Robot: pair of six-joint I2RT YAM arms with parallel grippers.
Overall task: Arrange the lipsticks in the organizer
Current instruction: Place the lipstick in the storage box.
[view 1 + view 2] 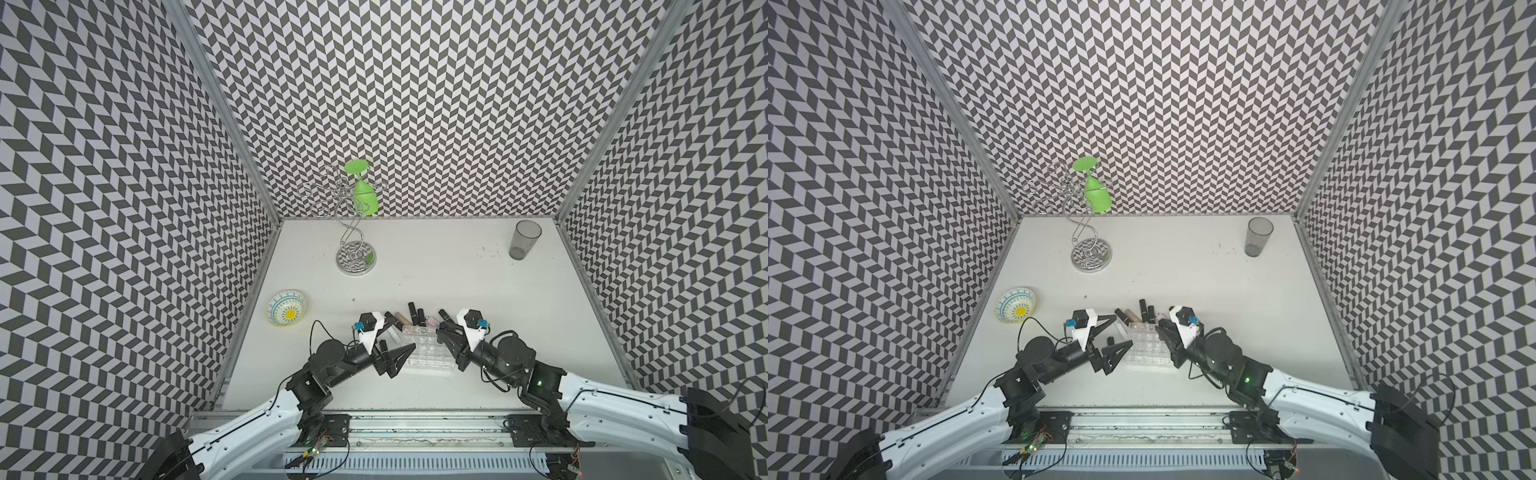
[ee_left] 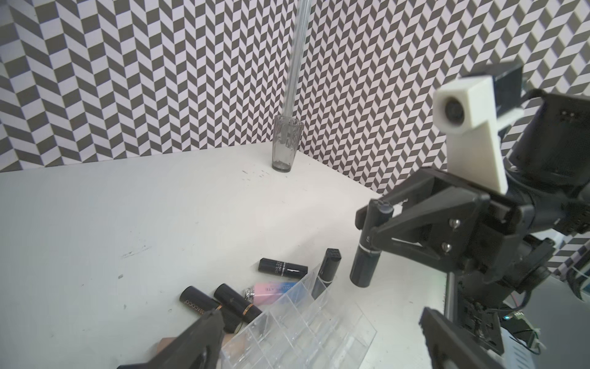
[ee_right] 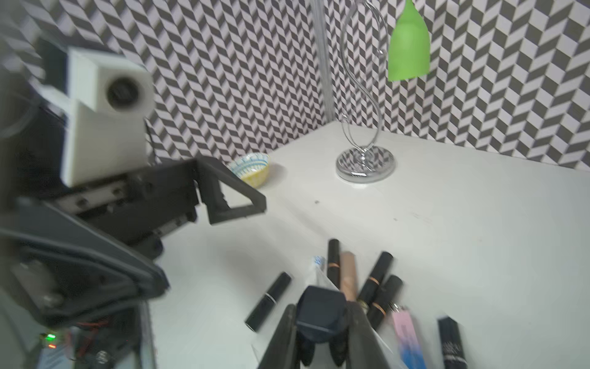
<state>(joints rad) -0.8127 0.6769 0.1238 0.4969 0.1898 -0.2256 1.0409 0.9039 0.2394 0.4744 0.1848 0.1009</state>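
The clear organizer (image 1: 428, 353) (image 1: 1148, 345) (image 2: 303, 326) lies between my two arms. My right gripper (image 1: 445, 331) (image 3: 321, 306) is shut on a black lipstick (image 2: 365, 255) and holds it upright just off the organizer's far right corner. Another black lipstick (image 2: 329, 271) leans in a corner cell. Several lipsticks (image 1: 415, 316) lie behind the organizer, among them a beige one (image 3: 348, 274) and a pink-and-blue one (image 2: 274, 290). One more black tube (image 3: 269, 300) lies on the organizer's left. My left gripper (image 1: 401, 332) (image 2: 319, 322) stands open at that left end, holding nothing.
A grey tumbler (image 1: 524, 239) stands at the back right. A chrome stand (image 1: 357, 253) with a hanging green glass (image 1: 363, 195) is at the back left. A patterned bowl (image 1: 286, 307) sits near the left wall. Patterned walls enclose three sides.
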